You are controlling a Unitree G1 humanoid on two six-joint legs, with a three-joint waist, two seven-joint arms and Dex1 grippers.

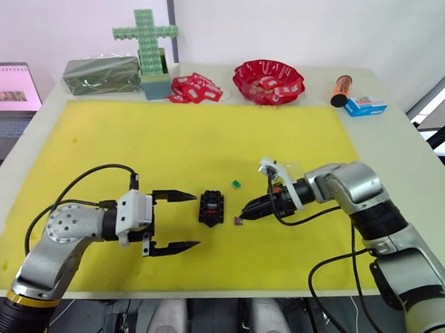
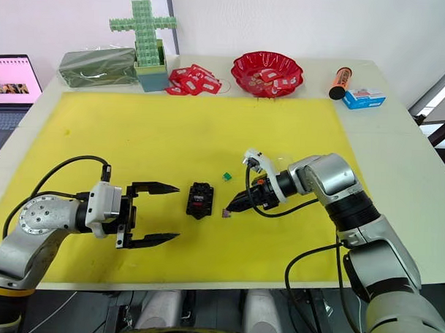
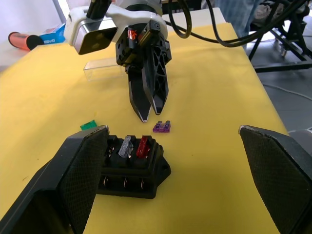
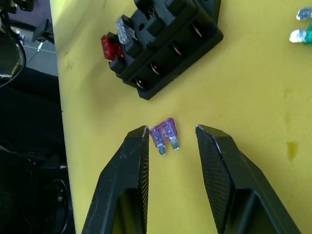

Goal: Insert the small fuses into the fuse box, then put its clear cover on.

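right gripper [image 4: 170, 141]: arm reaches in from the right, tips angled down at the yellow mat [image 1: 172, 150]; jaws slightly apart, straddling the purple fuse [image 4: 165, 135], which lies flat on the mat, not gripped
left gripper [image 1: 175, 221]: forearm low over the mat, pointing at the fuse box [image 1: 211, 207]; jaws wide open, holding nothing, just short of the box
fuse box: black, centre of mat between the two grippers; red fuse [image 3: 142, 146] and pale grey fuse [image 3: 126, 146] seated side by side in it
purple fuse: on the mat just beside the box, on its right-gripper side
green fuse [image 1: 236, 184]: loose on the mat, beyond the box, near it
clear cover [image 3: 103, 68]: on the mat behind the right gripper
surroundings: green brick cross [image 1: 147, 34], green wrapped block [image 1: 101, 74], red-and-white packets [image 1: 196, 88], red bowl [image 1: 268, 81] of more packets, orange tube [image 1: 341, 89], blue box [image 1: 365, 106], all along the far edge of the desk [image 1: 409, 162], well apart from the work area
obstructions: nothing between the jaws and the purple fuse
writing: none readable
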